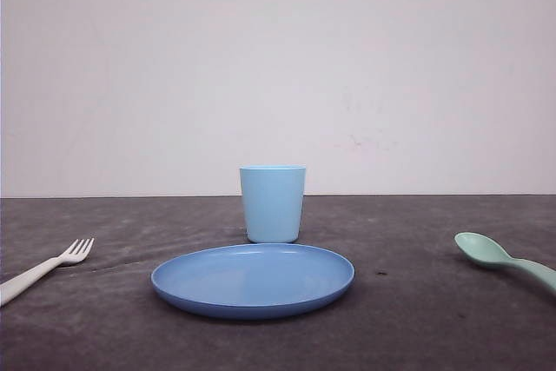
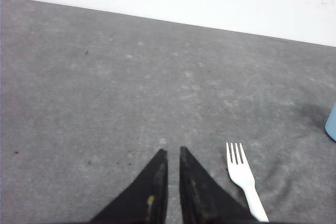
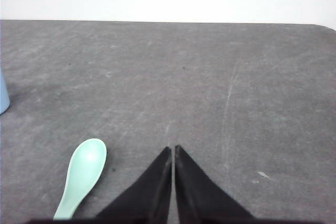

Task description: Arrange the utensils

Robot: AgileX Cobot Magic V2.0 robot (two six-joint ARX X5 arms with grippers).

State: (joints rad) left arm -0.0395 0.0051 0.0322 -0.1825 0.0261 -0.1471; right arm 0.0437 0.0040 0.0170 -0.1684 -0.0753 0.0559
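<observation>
A: Two utensils flanked the blue plate (image 1: 252,281) on the grey table (image 1: 417,319). The white fork (image 1: 48,268) lay well left of the plate, tines up-table.

B: And the left gripper (image 2: 170,153)?

A: Closed to a slit, empty, just beside the fork.

B: Right of the plate?

A: The mint-green spoon (image 1: 506,260), well apart; the right gripper (image 3: 173,148) pressed together, empty, near it. The cup (image 1: 273,202) stood behind the plate.

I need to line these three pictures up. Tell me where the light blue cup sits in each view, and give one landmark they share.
Front view: the cup stands at centre, just behind the blue plate.
Left wrist view: a sliver of the cup at the right edge, beyond the fork.
Right wrist view: a sliver at the left edge, beyond the spoon.
Shared landmark: the table's far edge against the white wall.
</observation>
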